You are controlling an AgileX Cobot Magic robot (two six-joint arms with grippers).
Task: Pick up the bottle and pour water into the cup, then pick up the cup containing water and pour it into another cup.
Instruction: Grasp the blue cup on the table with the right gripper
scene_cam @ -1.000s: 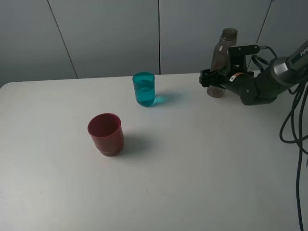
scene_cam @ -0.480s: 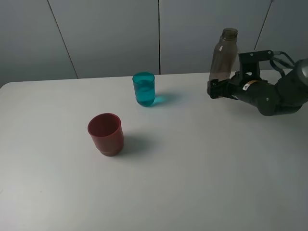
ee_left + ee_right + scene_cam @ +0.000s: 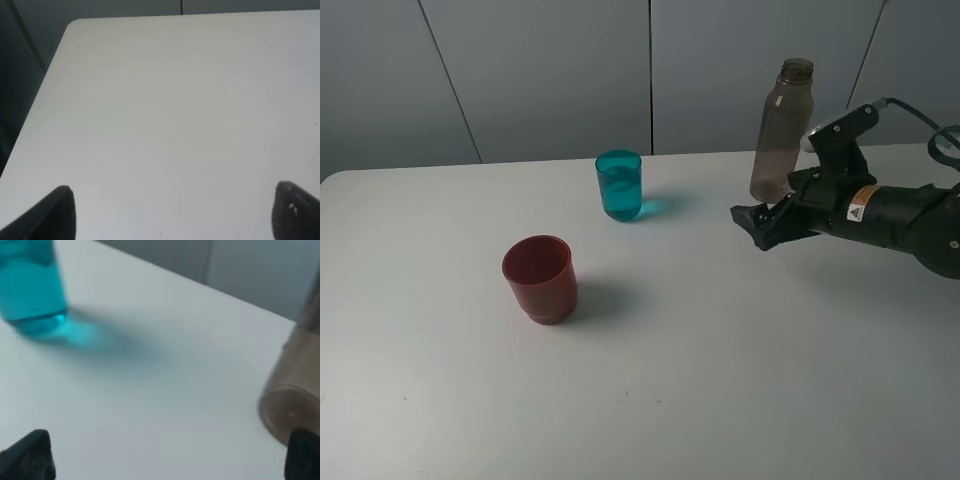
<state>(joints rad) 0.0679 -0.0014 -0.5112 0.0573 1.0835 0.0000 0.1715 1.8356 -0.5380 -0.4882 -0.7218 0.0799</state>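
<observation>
Right end effector (image 3: pixel 752 225) agape near bottle (image 3: pixel 779 130)

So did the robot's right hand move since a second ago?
Yes. The right gripper has pulled away from the bottle, toward the near edge of the table. The bottle now stands behind it, free of the open jaws.

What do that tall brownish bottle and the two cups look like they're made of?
Bottle: likely clear tinted plastic, smooth; the wall shows through it.
Teal cup: translucent plastic, probably; it casts a blue-tinted glow on the table.
Red cup: opaque, matte-looking plastic; nothing shows through.
</observation>
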